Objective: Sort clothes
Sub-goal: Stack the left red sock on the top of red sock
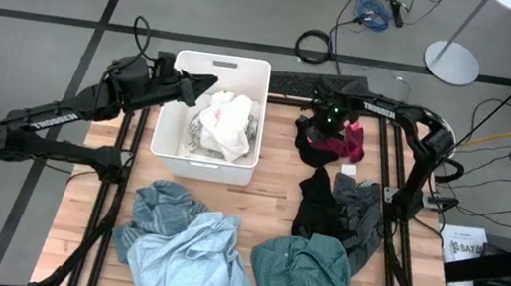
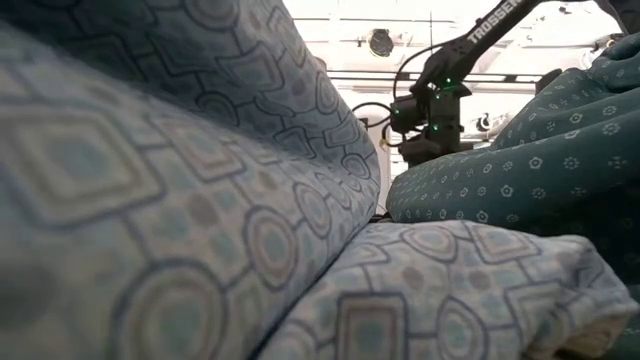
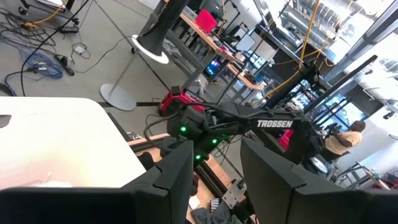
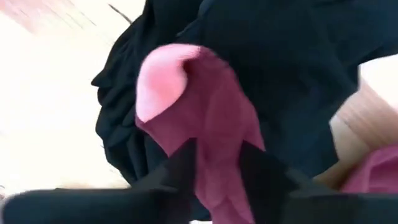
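- Right gripper [image 1: 337, 132]: upper right of the high view, over the dark pile at the table's [image 1: 269, 190] far edge. In the right wrist view we see its fingers narrow, pinching a fold of the magenta garment [image 4: 205, 124].
- Magenta garment: lies directly under this gripper on the black garment [image 1: 314, 151]; the right arm is nearer.
- Left gripper [image 1: 206, 83]: over the white bin's [image 1: 173, 157] upper left rim, fingers apart, empty.
- Other clothes: light blue shirt [image 1: 194, 260], teal shirt [image 1: 302, 275] at bottom centre.
- Open room: we judge bare wood left of the dark pile.
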